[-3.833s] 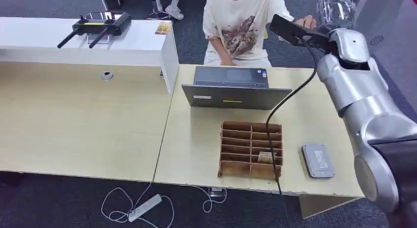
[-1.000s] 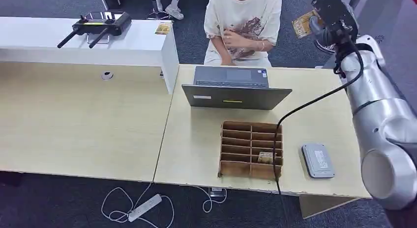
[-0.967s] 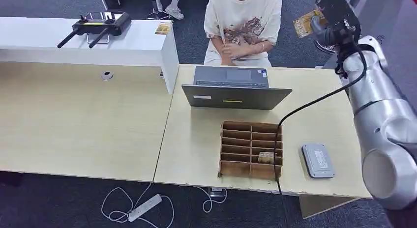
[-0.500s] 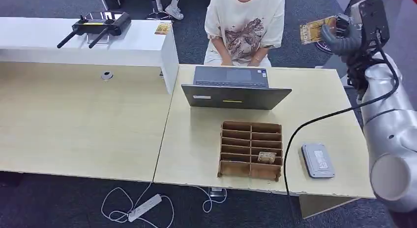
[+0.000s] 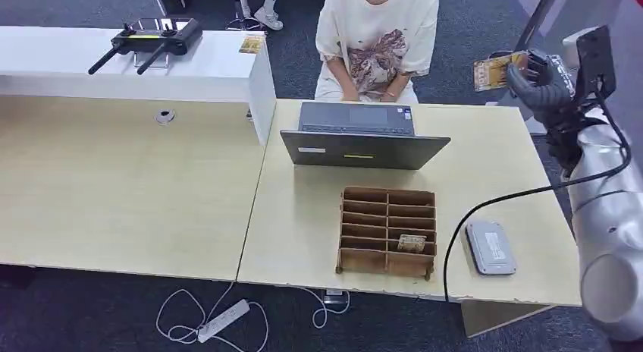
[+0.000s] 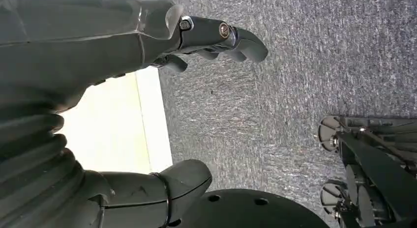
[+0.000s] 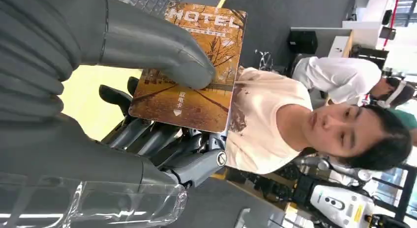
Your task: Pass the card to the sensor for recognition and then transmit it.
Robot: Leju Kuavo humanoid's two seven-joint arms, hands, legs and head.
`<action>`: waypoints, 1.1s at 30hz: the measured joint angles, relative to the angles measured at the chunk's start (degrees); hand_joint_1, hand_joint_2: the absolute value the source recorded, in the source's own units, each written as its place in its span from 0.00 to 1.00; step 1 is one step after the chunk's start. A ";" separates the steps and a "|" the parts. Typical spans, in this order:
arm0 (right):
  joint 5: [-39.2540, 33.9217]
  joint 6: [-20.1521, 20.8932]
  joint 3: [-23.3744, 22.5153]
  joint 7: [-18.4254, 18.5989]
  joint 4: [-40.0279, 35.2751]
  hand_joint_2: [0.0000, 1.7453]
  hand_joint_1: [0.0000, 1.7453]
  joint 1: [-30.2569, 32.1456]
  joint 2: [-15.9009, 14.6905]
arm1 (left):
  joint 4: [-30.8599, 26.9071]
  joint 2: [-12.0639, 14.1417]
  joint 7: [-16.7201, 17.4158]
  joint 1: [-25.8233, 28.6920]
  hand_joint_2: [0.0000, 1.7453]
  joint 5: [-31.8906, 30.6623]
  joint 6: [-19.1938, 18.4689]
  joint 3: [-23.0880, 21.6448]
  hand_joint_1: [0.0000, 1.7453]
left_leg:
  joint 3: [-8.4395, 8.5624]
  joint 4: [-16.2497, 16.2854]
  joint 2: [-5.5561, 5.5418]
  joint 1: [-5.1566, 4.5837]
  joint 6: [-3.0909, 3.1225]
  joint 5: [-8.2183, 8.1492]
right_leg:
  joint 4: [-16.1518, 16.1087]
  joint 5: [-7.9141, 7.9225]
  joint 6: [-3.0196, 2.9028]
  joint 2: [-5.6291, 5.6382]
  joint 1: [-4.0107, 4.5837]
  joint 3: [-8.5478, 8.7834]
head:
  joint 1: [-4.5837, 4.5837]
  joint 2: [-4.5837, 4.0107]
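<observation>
Lowered robot hand (image 5: 540, 85), card (image 5: 493, 71) pinched

An office or robotics lab: pale wooden desks (image 5: 129, 185) pushed together on grey carpet (image 6: 295, 90), an open laptop (image 5: 362, 136) with a seated person (image 5: 377, 41) behind it, a white counter (image 5: 136, 64), and a power strip (image 5: 222, 320) with loose cables.

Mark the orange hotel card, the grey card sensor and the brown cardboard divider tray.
orange hotel card (image 7: 196, 71): right wrist view, printed face.
grey card sensor (image 5: 490, 247): head view, top face.
brown cardboard divider tray (image 5: 387, 199): head view, far row of compartments.
</observation>
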 joint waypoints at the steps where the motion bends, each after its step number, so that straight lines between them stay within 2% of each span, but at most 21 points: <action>1: -0.90 1.27 0.00 -0.07 -0.17 1.00 1.00 0.46 -0.79 | 0.00 0.00 0.04 0.00 1.00 0.11 0.00 0.04 0.00 | 0.00 0.00 0.00 0.00 0.00 0.00 | 0.00 0.00 0.00 -0.01 0.00 0.00 | -0.02 0.00; 11: -11.45 8.92 -0.26 1.92 -2.62 1.00 1.00 7.20 -9.66 | 0.00 0.09 0.20 0.25 1.00 -0.13 0.00 1.22 0.00 | -0.08 0.01 -0.13 -0.01 0.07 -0.06 | -0.02 -0.04 0.05 -0.16 -0.01 0.01 | -0.02 0.00; 15: -16.24 9.74 -0.02 2.01 -3.96 1.00 1.00 10.77 -12.20 | 0.00 0.09 0.20 0.24 1.00 -0.61 -0.02 1.33 0.00 | -0.08 0.01 -0.12 -0.01 0.11 -0.09 | -0.02 -0.04 0.06 -0.15 -0.01 0.00 | -0.02 0.00; 24: -20.92 10.70 2.64 2.82 -5.53 1.00 1.00 14.98 -15.63 | 0.00 0.13 0.37 0.22 1.00 -0.92 0.00 1.42 0.00 | -0.08 0.01 -0.11 0.00 0.11 -0.09 | -0.01 -0.05 0.06 -0.14 0.00 -0.01 | -0.02 0.00; 33: -24.16 10.52 6.03 1.64 -7.28 1.00 1.00 19.00 -17.95 | 0.00 0.17 0.81 0.07 1.00 -1.31 -0.02 1.44 0.00 | -0.09 0.01 -0.12 -0.02 0.12 -0.10 | -0.02 -0.05 0.07 -0.15 -0.01 -0.01 | -0.02 0.00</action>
